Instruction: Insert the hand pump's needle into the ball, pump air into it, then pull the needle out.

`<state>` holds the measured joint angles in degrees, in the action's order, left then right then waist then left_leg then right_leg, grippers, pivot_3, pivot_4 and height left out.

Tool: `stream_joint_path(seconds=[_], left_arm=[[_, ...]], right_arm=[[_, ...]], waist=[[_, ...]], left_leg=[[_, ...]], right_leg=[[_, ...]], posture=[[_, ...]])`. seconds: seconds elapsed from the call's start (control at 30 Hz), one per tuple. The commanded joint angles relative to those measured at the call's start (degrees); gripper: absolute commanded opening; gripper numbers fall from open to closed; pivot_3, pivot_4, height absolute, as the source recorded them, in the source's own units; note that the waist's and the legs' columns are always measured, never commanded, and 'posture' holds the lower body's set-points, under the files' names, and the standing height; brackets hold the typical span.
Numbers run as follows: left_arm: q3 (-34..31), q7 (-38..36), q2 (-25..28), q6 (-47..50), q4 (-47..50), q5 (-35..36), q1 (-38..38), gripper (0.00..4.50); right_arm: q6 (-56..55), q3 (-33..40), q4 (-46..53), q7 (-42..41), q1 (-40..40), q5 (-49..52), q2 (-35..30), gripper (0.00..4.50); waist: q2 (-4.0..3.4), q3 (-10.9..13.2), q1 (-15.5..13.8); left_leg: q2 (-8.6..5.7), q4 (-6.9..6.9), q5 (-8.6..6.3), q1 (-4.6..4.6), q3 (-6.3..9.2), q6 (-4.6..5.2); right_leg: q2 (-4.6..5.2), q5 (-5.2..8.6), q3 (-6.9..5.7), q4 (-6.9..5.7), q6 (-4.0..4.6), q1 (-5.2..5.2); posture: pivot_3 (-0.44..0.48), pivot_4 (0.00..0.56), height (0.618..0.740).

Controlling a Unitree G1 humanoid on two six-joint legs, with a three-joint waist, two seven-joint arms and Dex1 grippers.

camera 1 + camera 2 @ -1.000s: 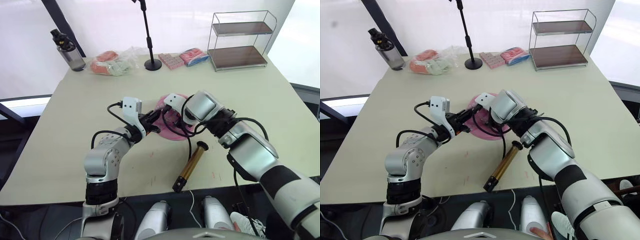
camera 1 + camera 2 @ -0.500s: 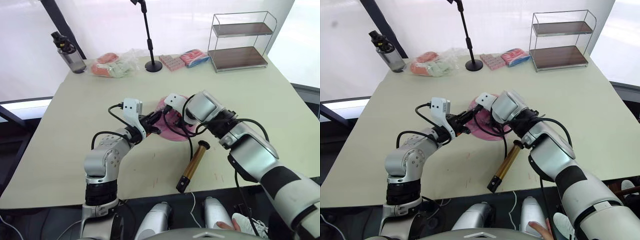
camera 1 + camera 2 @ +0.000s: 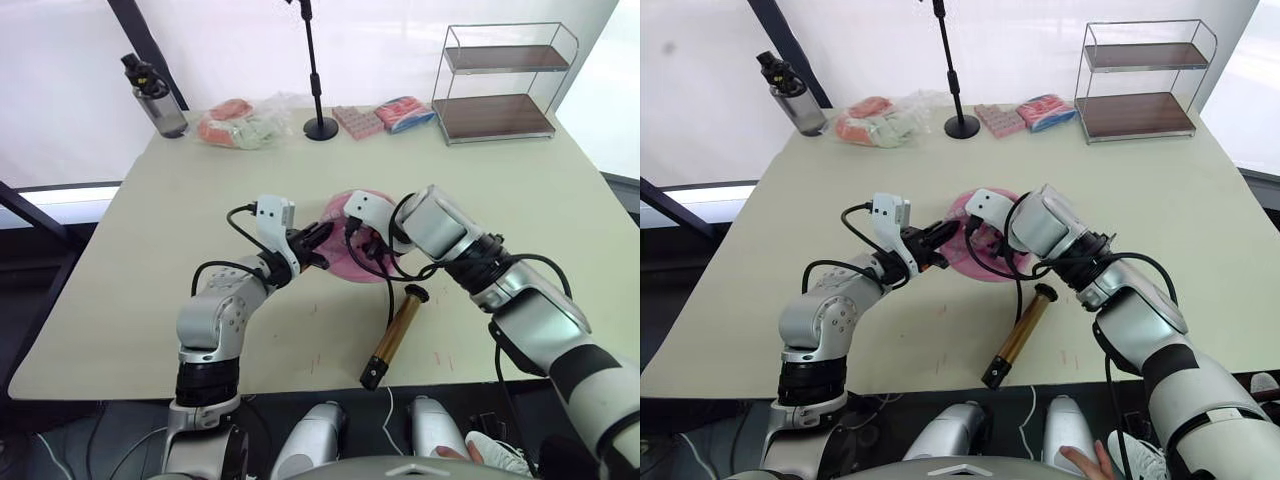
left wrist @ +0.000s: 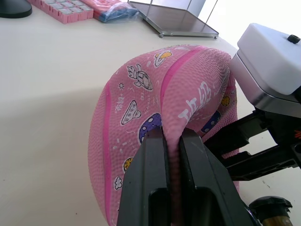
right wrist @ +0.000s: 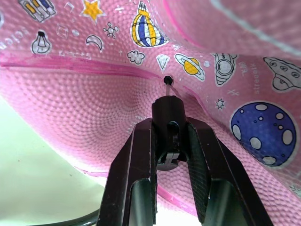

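Right gripper point(image 5: 170, 141): fingers clamped on the black end fitting of the thin black hose point(image 3: 388, 296), with the tiny metal needle point(image 5: 167, 85) at the valve hole of the flattish pink rubber ball with printed pictures point(image 4: 155, 103). Left gripper point(image 4: 171, 141): fingers pinched on a fold of the ball's rim, lifting that edge off the cream table point(image 3: 150, 240). The slim bronze-gold hand pump point(image 3: 392, 334) lies on the table just beside the ball, toward the near edge, its hose looping up to the right gripper.
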<state>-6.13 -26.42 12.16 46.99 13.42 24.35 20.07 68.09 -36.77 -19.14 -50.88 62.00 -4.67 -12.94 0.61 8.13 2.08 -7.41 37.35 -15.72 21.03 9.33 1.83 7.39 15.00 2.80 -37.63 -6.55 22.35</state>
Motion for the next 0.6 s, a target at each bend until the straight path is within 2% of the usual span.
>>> stream_joint_path(seconds=[0.03,0.13,0.17,0.23,0.3,0.43,0.6], left_arm=[[5.0,-2.2,-1.0,0.9,-1.2,1.4,-0.3,0.1],[5.0,-2.2,-1.1,0.7,-1.4,1.3,-0.3,0.1],[5.0,-2.2,-1.1,0.6,-1.4,1.3,-0.4,0.0],[5.1,-2.2,-1.0,0.5,-1.5,1.2,-0.4,0.0],[5.1,-2.2,-0.9,0.2,-1.7,1.2,-0.4,0.0],[5.4,-2.2,-0.9,-0.1,-1.9,1.2,-0.6,0.0],[5.5,-2.1,-0.7,-0.5,-2.1,1.1,-0.8,0.0]], right_arm=[[0.0,-1.4,2.7,-0.5,-0.6,1.4,1.0,0.37],[0.4,-1.6,3.5,-0.6,-0.7,1.6,0.6,0.37],[0.6,-1.5,3.7,-0.5,-0.8,1.7,0.4,1.17],[0.9,-1.5,4.2,-0.3,-0.8,1.8,0.2,1.75],[1.3,-1.5,5.1,-0.4,-0.8,2.2,-0.4,2.98],[2.0,-1.7,7.1,-0.7,-0.9,2.9,-2.0,4.47],[3.2,-1.3,11.0,-0.9,-1.2,4.1,-5.5,4.47]], waist=[[0.0,0.0,-0.1],[-0.01,0.0,-0.2],[-0.01,0.0,-0.2],[-0.06,0.1,-0.3],[-0.07,0.1,-0.7],[-0.07,0.1,-1.1],[-0.05,0.1,-1.4]], left_leg=[[0.0,0.0,0.01,0.03,0.04,-0.01],[0.0,0.0,0.01,0.09,0.15,-0.01],[0.0,0.0,0.01,0.11,0.21,-0.01],[-0.01,0.0,0.02,0.21,0.32,-0.03],[-0.03,0.03,0.27,0.73,0.5,-0.4],[-0.03,0.03,0.44,0.9,0.53,-0.25],[-0.03,0.02,0.43,0.94,0.64,-0.43]], right_leg=[[0.0,0.0,-0.04,0.02,0.0,0.01],[0.0,0.01,-0.15,0.05,0.01,0.02],[0.0,0.02,-0.19,0.04,0.03,0.02],[0.0,0.03,-0.28,0.04,0.06,0.08],[0.01,0.03,-0.44,-0.01,0.09,0.55],[0.0,0.03,-0.44,-0.04,0.13,0.75],[-0.05,-0.01,-0.47,-0.12,0.2,0.82]], posture=[[0.0,0.15,0.736],[0.0,0.15,0.736],[0.0,0.15,0.736],[0.0,0.15,0.736],[0.0,0.15,0.736],[0.0,0.15,0.736],[0.0,0.15,0.736]])
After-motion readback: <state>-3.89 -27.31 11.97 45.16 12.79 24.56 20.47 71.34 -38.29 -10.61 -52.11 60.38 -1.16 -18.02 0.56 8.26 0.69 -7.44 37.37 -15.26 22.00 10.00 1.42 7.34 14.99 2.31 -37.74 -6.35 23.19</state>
